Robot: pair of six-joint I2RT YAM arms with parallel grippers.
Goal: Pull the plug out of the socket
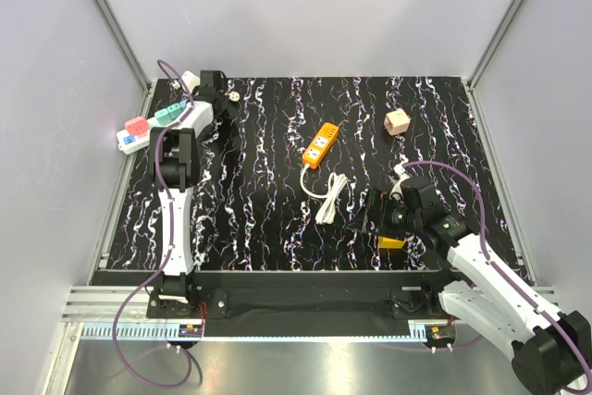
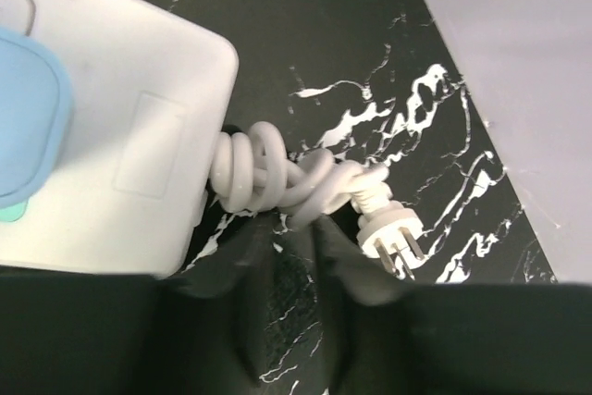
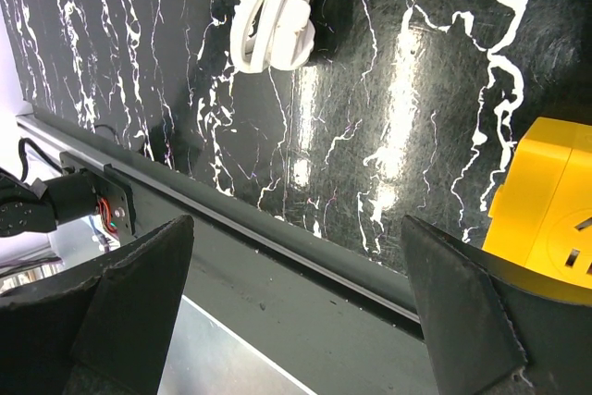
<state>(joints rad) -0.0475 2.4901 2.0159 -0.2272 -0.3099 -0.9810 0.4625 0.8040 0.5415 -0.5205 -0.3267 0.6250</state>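
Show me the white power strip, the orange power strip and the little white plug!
white power strip (image 1: pixel 139 129): top view, on the pink square near its left end.
orange power strip (image 1: pixel 320 144): top view, on the middle of its body.
plug (image 2: pixel 387 219): left wrist view, on its round white head, just above the prongs.

Both arms were white-shelled with black joints, the left arm (image 1: pixel 174 219) and the right arm (image 1: pixel 486 270) alike. A purple cable (image 1: pixel 437 163) trailed along each. The right gripper (image 3: pixel 296 228) had broad, matte black wedge fingers (image 3: pixel 462 321).
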